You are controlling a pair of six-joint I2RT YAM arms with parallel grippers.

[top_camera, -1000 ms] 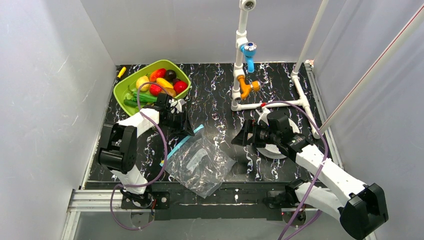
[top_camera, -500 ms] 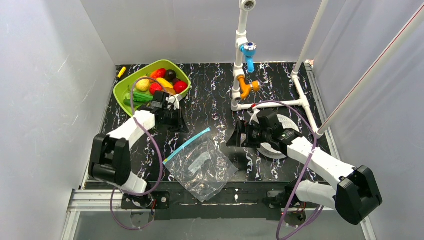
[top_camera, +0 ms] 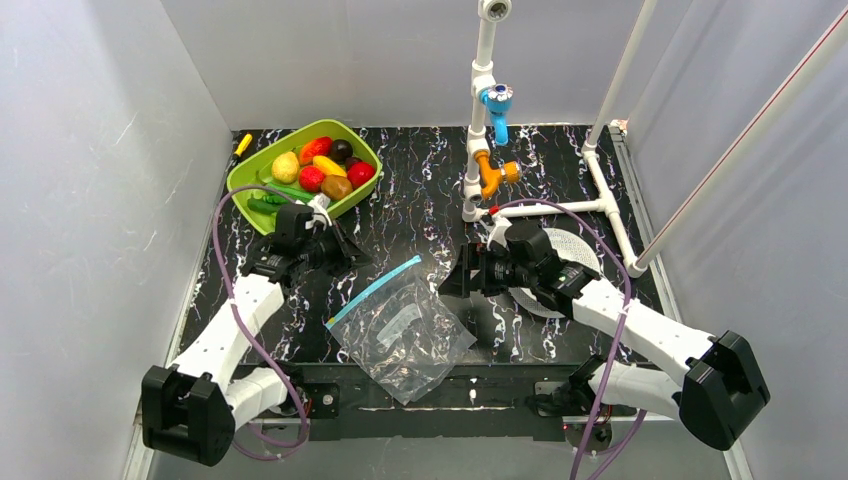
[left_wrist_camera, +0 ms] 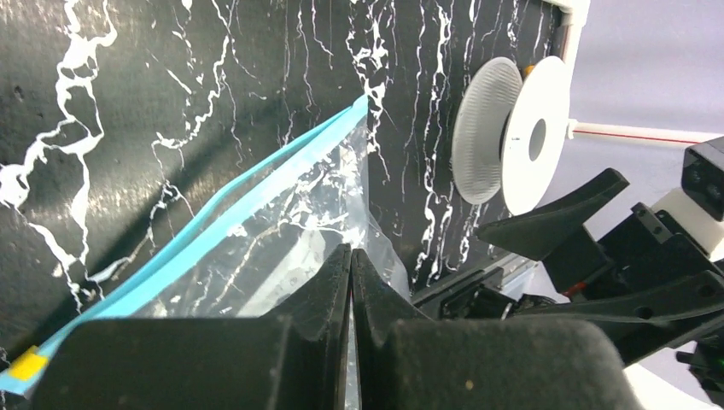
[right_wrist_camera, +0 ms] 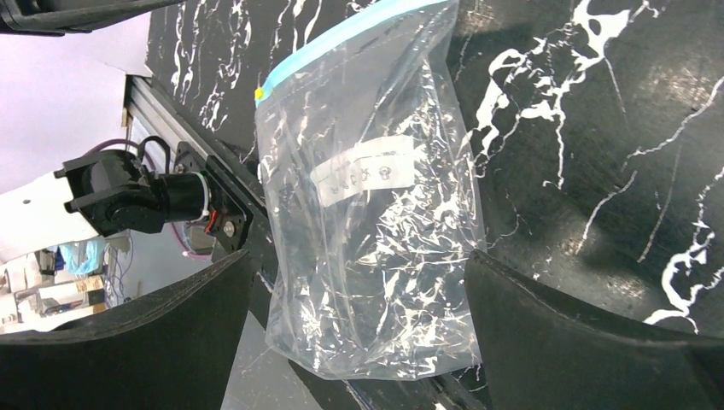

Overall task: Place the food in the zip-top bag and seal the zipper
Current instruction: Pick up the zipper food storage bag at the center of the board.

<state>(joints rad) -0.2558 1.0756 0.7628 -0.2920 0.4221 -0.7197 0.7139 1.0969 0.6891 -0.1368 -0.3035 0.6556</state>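
The clear zip-top bag point(top_camera: 402, 328) lies flat on the black marbled table, with its light blue zipper point(top_camera: 375, 290) along the upper left edge. It looks empty. The food point(top_camera: 322, 168), red, yellow, green, brown and dark purple pieces, sits in the lime-green tray point(top_camera: 245, 180) at the back left. My left gripper point(top_camera: 348, 255) is shut and empty, just left of the zipper; in the left wrist view its tips point(left_wrist_camera: 350, 253) point over the bag point(left_wrist_camera: 282, 243). My right gripper point(top_camera: 452, 275) is open at the bag's right side; its wrist view shows the bag point(right_wrist_camera: 376, 213) between the wide jaws.
A white PVC pipe frame point(top_camera: 482, 110) with blue and orange fittings stands at the back middle. A white perforated disc point(top_camera: 565, 262) lies under the right arm. A small yellow piece point(top_camera: 242, 143) lies behind the tray. Grey walls enclose both sides.
My left gripper has risen, staying beside the tray, just left of the bag. The bag has settled flat. My right gripper has moved left towards the bag.
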